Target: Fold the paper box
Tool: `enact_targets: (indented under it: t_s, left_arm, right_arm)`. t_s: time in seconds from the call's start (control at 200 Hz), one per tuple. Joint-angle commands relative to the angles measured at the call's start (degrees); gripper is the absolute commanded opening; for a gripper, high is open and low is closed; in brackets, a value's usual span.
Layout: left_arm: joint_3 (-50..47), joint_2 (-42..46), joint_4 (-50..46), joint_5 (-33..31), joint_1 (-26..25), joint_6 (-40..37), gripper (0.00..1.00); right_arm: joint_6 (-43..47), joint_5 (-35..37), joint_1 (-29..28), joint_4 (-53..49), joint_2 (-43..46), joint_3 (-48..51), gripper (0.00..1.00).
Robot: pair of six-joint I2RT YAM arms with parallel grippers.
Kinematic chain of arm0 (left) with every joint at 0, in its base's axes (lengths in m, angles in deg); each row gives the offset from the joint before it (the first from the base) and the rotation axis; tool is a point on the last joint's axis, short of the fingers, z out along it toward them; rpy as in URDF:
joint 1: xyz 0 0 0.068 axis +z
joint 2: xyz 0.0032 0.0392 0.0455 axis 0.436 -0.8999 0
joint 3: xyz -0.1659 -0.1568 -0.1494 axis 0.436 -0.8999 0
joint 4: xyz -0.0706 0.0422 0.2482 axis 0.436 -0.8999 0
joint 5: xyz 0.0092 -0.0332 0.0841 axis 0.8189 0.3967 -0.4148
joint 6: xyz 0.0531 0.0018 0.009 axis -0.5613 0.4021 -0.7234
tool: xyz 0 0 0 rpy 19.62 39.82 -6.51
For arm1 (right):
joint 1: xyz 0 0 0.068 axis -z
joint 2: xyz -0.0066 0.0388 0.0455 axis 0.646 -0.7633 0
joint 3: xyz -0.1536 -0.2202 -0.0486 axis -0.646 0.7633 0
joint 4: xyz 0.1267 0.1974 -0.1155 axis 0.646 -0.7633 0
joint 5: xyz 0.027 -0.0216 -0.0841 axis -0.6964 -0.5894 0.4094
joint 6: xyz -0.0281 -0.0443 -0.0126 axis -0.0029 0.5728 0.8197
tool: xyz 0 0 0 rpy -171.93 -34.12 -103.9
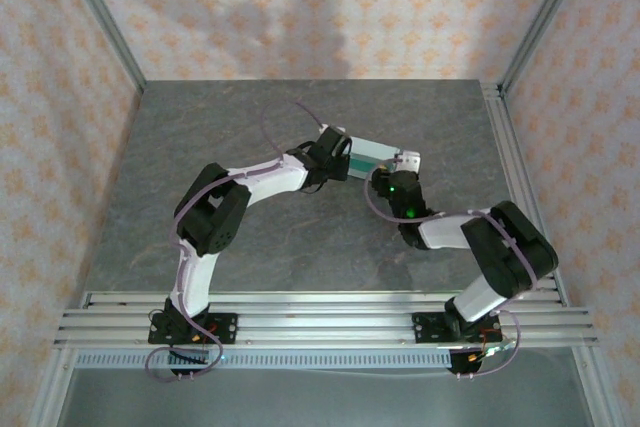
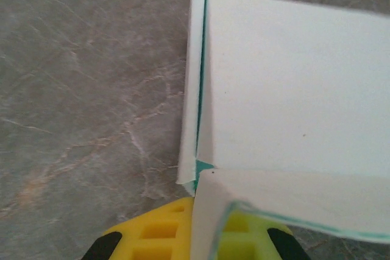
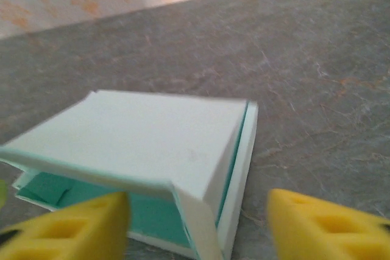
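A robotics test cell, probably within a laboratory, is indicated by a grey marbled tabletop [image 1: 300,127] screened on three sides by patterned backdrop panels [image 1: 330,7], framed in aluminium posts [image 1: 100,17], with two robot arms [image 1: 205,217] bolted to slotted rails [image 1: 320,312].

A pale mint-blue thin card paper box [image 1: 372,156] is seen as nearly white on its outer faces, while a deeper teal is shown on its inner faces and cut edges. The grey stone-patterned table [image 1: 250,127] is veined with pale and rusty lines. The cream wallpapered walls [image 1: 330,7] are dotted with orange flower motifs. Yellow fingers [image 2: 161,229] patched with black are borne by the left gripper [image 1: 338,159] and the right gripper [image 3: 198,217]. Silver ribbed metal rails [image 1: 320,312] are seen at six o'clock.
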Motion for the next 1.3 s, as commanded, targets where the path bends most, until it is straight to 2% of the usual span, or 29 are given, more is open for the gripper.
enact_targets:
  t_s: [0.0, 0.04, 0.125, 0.325, 0.38, 0.435, 0.556, 0.671, 0.801, 0.926, 1.056, 1.156, 1.186, 1.251, 1.276, 1.296]
  left_arm:
    - [2.03, 2.43, -4.23, -5.77, -0.34, -1.21, 0.0]
    - [2.52, 2.07, -4.85, -6.23, -0.34, -1.46, 0.0]
    - [2.96, 1.59, -5.12, -6.73, -0.34, -1.86, 0.0]
    - [3.03, 1.02, -4.6, -6.42, -0.47, -1.78, 0.0]
    - [3.03, 0.97, -4.4, -6.24, -0.43, -1.8, 0.0]
    - [2.62, 1.05, -4.09, -6.12, -0.51, -1.81, 0.0]
    - [1.3, 1.79, -3.38, -6.19, -0.6, -1.94, 0.01]
    - [0.99, 2.04, -3.51, -6.24, -0.6, -2.62, 0.08]
    - [0.83, 2.5, -3.61, -5.74, -0.59, -2.93, 0.15]
    - [-1.04, 4.47, -2.73, -6.12, -0.69, -3.01, 0.3]
    - [-5.9, 8.26, -0.58, -5.32, -0.69, -3.52, 0.42]
    - [-13.07, 16.22, 3.78, -3.15, -0.69, -4.99, 0.46]
    - [-15.61, 18.47, 5.43, -2.49, -0.69, -5.55, 0.53]
    - [-20.39, 23.04, 7.87, -1.64, -0.61, -6.34, 0.53]
    - [-21.74, 24.61, 8.02, -2.12, -0.61, -6.08, 0.65]
    - [-22.69, 25.75, 7.95, -2.63, -0.48, -5.61, 0.71]
  right_arm:
    - [0.57, -2.58, -0.33, 4.6, 6.06, 2.74, 0.82]
    - [0.81, -3.19, -0.31, 3.98, 7.98, 3.73, 0.87]
    - [1.25, -4.77, -0.36, 0.89, 13.55, 5.07, 0.91]
    - [2.05, -8.52, -0.32, -10.98, 26.09, 1.79, 0.92]
    - [0.42, -6.99, -0.32, -13.58, 27.66, -0.05, 0.92]
    - [-2.61, -3.72, -0.01, -21.6, 27.62, -4.35, 0.91]
    - [-12.44, -0.27, 1.59, -38.29, 22.3, -14.41, 0.91]
    - [-21.7, -6.68, 5.89, -45.42, 14.3, -20.41, 0.89]
    - [-25.29, -12.74, 8.54, -46.77, 5.17, -24.82, 0.85]
    - [-25.99, -16.31, 9.46, -46.47, -1.74, -27.81, 0.84]
    - [-25.75, -19.14, 10.28, -45.61, -6.67, -29.31, 0.82]
    - [-24.45, -21.85, 10.92, -44.5, -9.21, -29.67, 0.77]
    - [-23.33, -23.08, 11.12, -44.18, -9.85, -29.92, 0.74]
    - [-20.06, -26.12, 11.2, -44.24, -11.45, -31.07, 0.69]
    - [-18.5, -27.39, 11.21, -44.3, -12.04, -31.58, 0.68]
    - [-17.49, -28.22, 11.24, -44.52, -12.63, -32.13, 0.67]
